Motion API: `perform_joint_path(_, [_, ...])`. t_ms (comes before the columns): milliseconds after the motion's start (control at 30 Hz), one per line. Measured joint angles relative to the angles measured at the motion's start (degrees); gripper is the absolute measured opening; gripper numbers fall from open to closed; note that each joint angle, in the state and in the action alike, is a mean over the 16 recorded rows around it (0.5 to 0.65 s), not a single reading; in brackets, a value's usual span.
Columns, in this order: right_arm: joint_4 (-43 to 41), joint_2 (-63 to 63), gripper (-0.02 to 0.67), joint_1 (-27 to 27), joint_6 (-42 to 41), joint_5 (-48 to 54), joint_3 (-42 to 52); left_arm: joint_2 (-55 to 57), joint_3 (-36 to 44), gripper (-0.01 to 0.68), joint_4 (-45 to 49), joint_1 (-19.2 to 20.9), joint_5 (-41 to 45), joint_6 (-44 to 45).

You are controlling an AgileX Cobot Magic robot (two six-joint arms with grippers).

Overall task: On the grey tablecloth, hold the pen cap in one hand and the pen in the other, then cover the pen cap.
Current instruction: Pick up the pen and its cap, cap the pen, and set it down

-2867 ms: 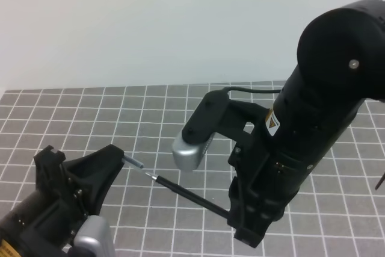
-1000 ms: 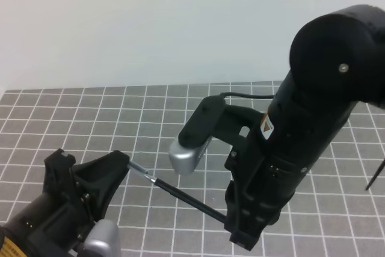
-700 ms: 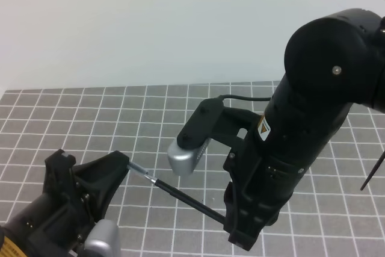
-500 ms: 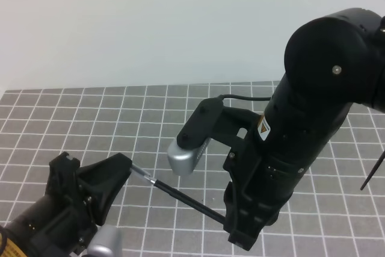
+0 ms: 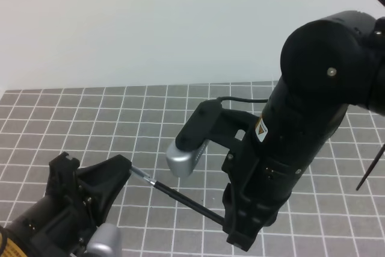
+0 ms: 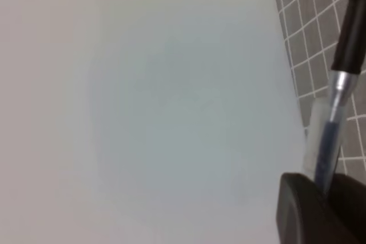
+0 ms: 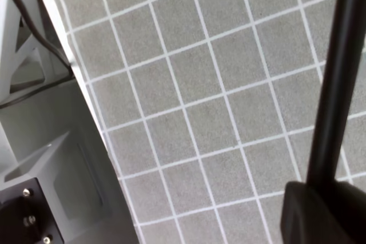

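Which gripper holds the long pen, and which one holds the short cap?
The right gripper holds the pen by its rear end. The left gripper holds the pen cap, into which the pen's tip enters.

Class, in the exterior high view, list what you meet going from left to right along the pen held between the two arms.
left gripper → pen cap → pen → right gripper

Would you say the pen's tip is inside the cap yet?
In: the left wrist view shows the pen tip inside the translucent cap.
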Motion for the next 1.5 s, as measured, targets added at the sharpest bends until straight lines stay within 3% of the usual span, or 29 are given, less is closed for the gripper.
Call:
perform_joint_path(933, [0.5, 2.9, -0.004, 0.0, -0.1, -0.1, -2.0, 0.0, 0.0, 0.001, 2.3, -0.1, 1.5, -0.3])
perform_joint_path(1500, [0.5, 2.9, 0.000, 0.0, -0.2, -0.4, -3.1, 0.0, 0.0, 0.001, 2.6, -4.2, 3.5, -0.3])
